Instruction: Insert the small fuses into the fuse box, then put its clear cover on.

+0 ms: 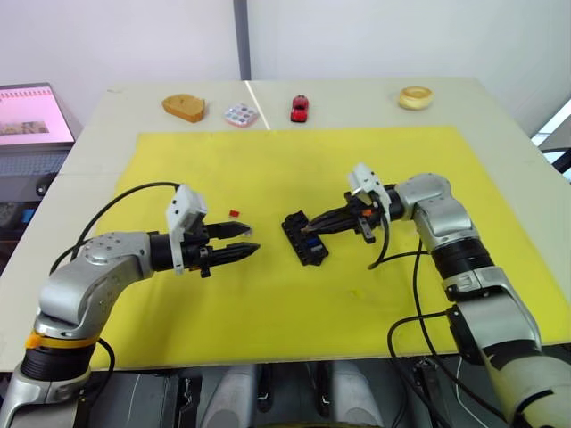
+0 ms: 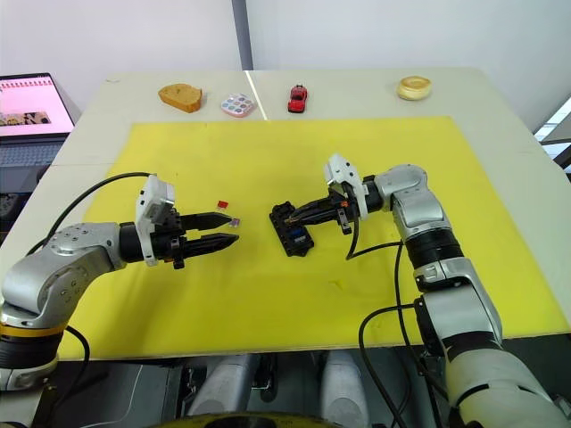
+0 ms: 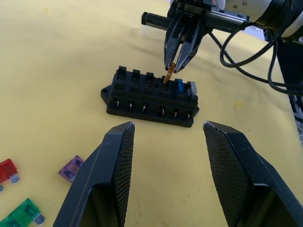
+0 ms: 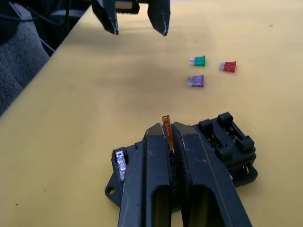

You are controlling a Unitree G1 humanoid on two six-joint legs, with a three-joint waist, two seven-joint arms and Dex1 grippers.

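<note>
The black fuse box (image 1: 304, 239) lies mid-mat. My right gripper (image 1: 311, 230) is shut on an amber fuse (image 3: 166, 77), holding its lower end at a slot in the box's top row. A blue fuse (image 3: 180, 85) and a grey fuse (image 3: 191, 87) sit in the slots beside it. My left gripper (image 1: 252, 239) hovers open and empty to the left of the box. Loose red (image 4: 228, 66), green (image 4: 199, 60) and purple (image 4: 196, 81) fuses lie on the mat beside the left gripper. The clear cover is out of view.
The yellow mat (image 1: 401, 152) covers most of the table. Along the far edge lie a bread slice (image 1: 184, 107), a small round-dotted tray (image 1: 241, 115), a red toy car (image 1: 300, 108) and a ring-shaped pastry (image 1: 415, 97). A laptop (image 1: 31, 116) stands at the left.
</note>
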